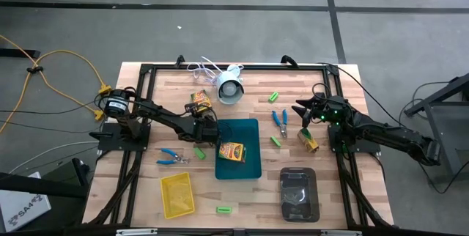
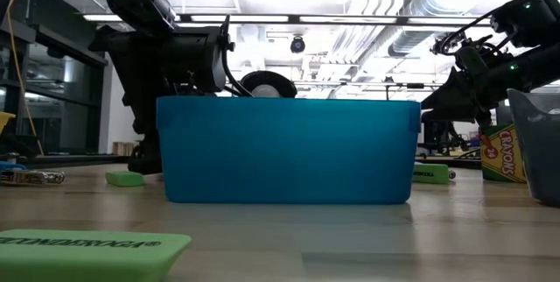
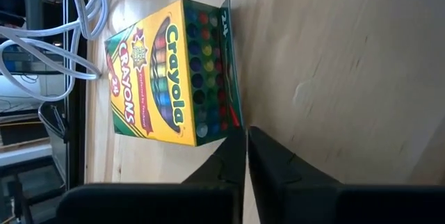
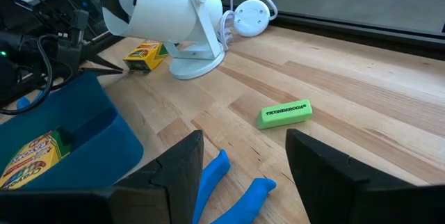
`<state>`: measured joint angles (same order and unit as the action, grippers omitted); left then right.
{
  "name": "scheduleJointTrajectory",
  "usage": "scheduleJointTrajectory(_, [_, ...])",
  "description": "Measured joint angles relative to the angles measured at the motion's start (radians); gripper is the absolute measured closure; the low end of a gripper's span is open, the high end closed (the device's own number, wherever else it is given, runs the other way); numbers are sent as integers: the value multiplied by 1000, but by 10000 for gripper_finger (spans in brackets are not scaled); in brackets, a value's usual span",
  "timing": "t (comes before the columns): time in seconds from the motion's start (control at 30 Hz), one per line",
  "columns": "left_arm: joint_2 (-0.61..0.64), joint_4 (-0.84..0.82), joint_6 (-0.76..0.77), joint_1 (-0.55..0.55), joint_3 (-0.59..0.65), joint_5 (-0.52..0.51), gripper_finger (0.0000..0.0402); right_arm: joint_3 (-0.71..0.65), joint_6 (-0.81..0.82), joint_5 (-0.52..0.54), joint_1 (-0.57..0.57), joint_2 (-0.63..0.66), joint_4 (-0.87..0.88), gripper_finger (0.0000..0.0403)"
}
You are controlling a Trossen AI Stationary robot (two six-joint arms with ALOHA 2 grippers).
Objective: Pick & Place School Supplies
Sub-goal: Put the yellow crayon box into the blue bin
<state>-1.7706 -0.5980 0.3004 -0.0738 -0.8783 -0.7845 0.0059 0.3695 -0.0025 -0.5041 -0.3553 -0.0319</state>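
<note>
1. Nearest the low camera – a flat bright green eraser on the wooden worktop, before the teal plastic tray.
2. Left hand, fingers pinched together and empty, sits beside that tray's left edge – a yellow crayon box lies inside the tray.
3. Right hand, spread wide, hovers right of the tray above blue-handled pliers.

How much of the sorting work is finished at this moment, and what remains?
Done: one crayon box lies in the teal tray. In hand: nothing is gripped; the left gripper, shut, is next to a second crayon box, and the right gripper, open, hangs over blue pliers. Left: a third crayon box, the other pliers and four green erasers lie on the table; the yellow tray looks empty.
</note>
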Motion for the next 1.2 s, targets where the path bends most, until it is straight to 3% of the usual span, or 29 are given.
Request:
scheduleJointTrajectory(0.53, [1,-23,-16,-17,-2,-3,401,0,0,0,0,0,0,206])
scheduleJointTrajectory(0.9, [89,-89,0,-16,-4,-3,401,0,0,-1,0,0,0,206])
scheduleJointTrajectory(1.2, [91,-70,-6,-22,-4,103,401,0,0,0,0,0,0,206])
